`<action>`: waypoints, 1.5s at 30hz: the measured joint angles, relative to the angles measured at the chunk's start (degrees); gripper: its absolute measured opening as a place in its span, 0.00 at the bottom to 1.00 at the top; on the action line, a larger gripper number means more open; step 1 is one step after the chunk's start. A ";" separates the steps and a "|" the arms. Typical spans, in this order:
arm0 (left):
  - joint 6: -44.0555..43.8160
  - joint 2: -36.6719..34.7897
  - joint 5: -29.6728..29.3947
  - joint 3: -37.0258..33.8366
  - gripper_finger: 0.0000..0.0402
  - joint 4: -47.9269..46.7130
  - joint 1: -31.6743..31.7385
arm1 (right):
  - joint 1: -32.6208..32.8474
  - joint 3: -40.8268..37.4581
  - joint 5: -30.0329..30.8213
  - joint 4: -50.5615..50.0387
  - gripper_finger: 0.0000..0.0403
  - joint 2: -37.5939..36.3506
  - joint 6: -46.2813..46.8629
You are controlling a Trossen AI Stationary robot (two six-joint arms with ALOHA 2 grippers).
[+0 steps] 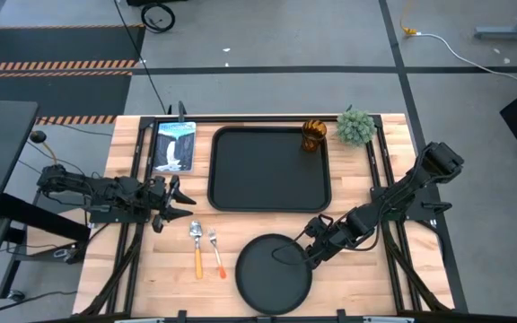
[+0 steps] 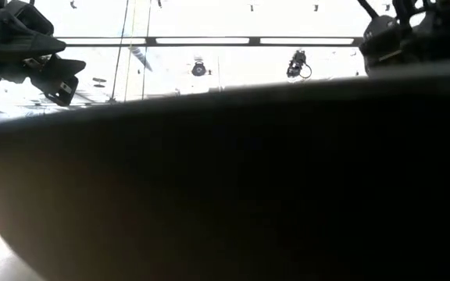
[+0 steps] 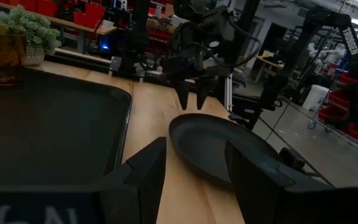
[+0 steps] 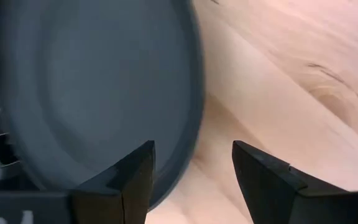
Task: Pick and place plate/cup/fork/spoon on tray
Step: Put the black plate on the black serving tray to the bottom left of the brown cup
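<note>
The round black plate (image 1: 274,272) lies flat on the wooden table near its front edge. My right gripper (image 1: 313,255) hangs open just over the plate's right rim (image 4: 191,124), one finger on either side of it and not touching. My left gripper (image 1: 183,203) is open and empty at the left of the black tray (image 1: 267,169). The amber cup (image 1: 313,135) stands in the tray's far right corner. The spoon (image 1: 197,244) and the fork (image 1: 214,249) lie side by side on the table left of the plate, handles toward the near edge.
A small potted plant (image 1: 355,126) stands at the far right next to the tray. A picture card (image 1: 174,146) lies at the tray's far left. In the low view the plate (image 2: 225,179) fills most of the picture.
</note>
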 joint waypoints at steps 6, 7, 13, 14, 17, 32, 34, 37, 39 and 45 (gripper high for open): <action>-0.46 0.00 -0.07 0.00 0.43 0.02 0.00 | 0.00 0.00 -1.94 5.69 0.54 4.72 -1.16; -0.44 0.00 -0.08 0.00 0.43 0.04 0.00 | -0.10 0.02 -2.27 6.53 0.53 5.36 -1.21; -0.46 0.00 -0.17 0.00 0.43 0.20 0.02 | -0.19 0.13 -2.95 7.34 0.45 8.24 -0.92; -0.48 0.00 -0.17 0.00 0.43 0.20 0.02 | -0.30 0.11 -3.09 7.20 0.43 8.20 -0.97; -0.48 0.00 -0.15 0.00 0.43 0.21 0.02 | -0.75 0.02 -3.50 6.96 0.37 7.98 -0.96; -0.50 0.00 -0.15 0.00 0.43 0.31 0.02 | -1.74 -0.09 -6.03 9.16 0.05 7.98 2.58; -0.50 0.00 -0.15 0.00 0.43 0.31 0.02 | -2.10 -0.09 -6.03 9.38 0.03 7.98 2.77; -0.50 0.00 -0.15 0.00 0.43 0.32 0.02 | -2.51 -0.09 -6.48 9.70 0.04 7.98 2.55; -0.50 0.00 -0.15 0.00 0.43 0.33 0.02 | -2.50 -0.11 -6.66 9.74 0.05 7.98 2.28; -0.50 0.00 -0.13 0.00 0.43 0.36 0.02 | -2.51 -0.13 -7.80 9.67 0.03 7.49 2.33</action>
